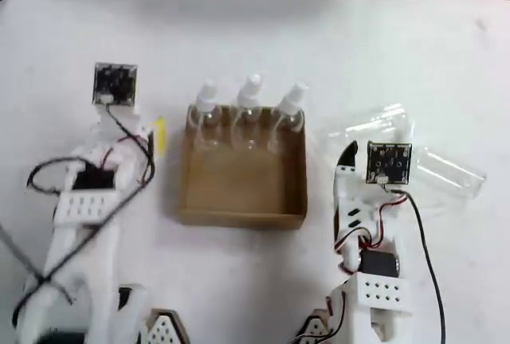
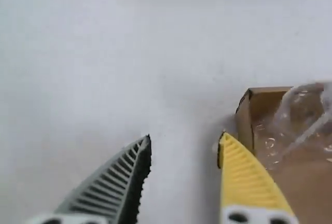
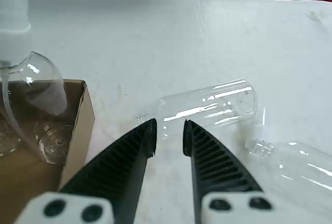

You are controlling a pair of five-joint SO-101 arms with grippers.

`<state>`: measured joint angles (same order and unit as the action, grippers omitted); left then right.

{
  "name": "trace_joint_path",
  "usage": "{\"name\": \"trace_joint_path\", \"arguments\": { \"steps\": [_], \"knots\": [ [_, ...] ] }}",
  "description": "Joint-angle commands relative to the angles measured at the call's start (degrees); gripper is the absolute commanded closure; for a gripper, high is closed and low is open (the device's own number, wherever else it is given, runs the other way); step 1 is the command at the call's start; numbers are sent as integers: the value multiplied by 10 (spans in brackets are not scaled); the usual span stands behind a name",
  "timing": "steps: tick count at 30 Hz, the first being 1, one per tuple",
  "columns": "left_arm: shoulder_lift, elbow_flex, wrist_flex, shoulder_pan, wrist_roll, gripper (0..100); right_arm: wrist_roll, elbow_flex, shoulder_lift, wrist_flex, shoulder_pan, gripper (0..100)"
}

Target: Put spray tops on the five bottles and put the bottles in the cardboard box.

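Observation:
The cardboard box [image 1: 239, 193] sits mid-table. Three clear bottles with white spray tops [image 1: 249, 109] stand along its far wall. Two clear uncapped bottles lie on the table right of the box: one [image 1: 374, 125] [image 3: 207, 105] just past my right gripper [image 1: 348, 157] [image 3: 168, 129], the other [image 1: 446, 173] [image 3: 295, 167] farther right. That gripper's black fingers are narrowly open, empty, tips near the first bottle's neck. My left gripper [image 1: 151, 133] [image 2: 184, 143] stands open and empty over bare table just left of the box's far-left corner [image 2: 257, 110].
A white cloth covers the table [image 1: 319, 33]. Cables [image 1: 119, 169] trail along both arms. One capped bottle [image 3: 26, 79] stands in the box's corner nearest the right gripper. Open table lies behind the box and at the far right.

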<state>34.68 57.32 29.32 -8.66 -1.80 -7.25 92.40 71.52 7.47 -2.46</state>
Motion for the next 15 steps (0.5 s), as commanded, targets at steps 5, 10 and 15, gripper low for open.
{"name": "trace_joint_path", "arguments": {
  "steps": [5, 10, 15],
  "knots": [
    [-178, -111, 4, -44, 64, 801, -9, -3, 12, -12, 0, 927],
    [-178, -110, 4, -45, 74, 797, -9, -3, 12, -11, 0, 926],
    [-180, -109, 4, -47, 75, 797, -4, -5, 13, -11, -16, 923]
  ]
}}
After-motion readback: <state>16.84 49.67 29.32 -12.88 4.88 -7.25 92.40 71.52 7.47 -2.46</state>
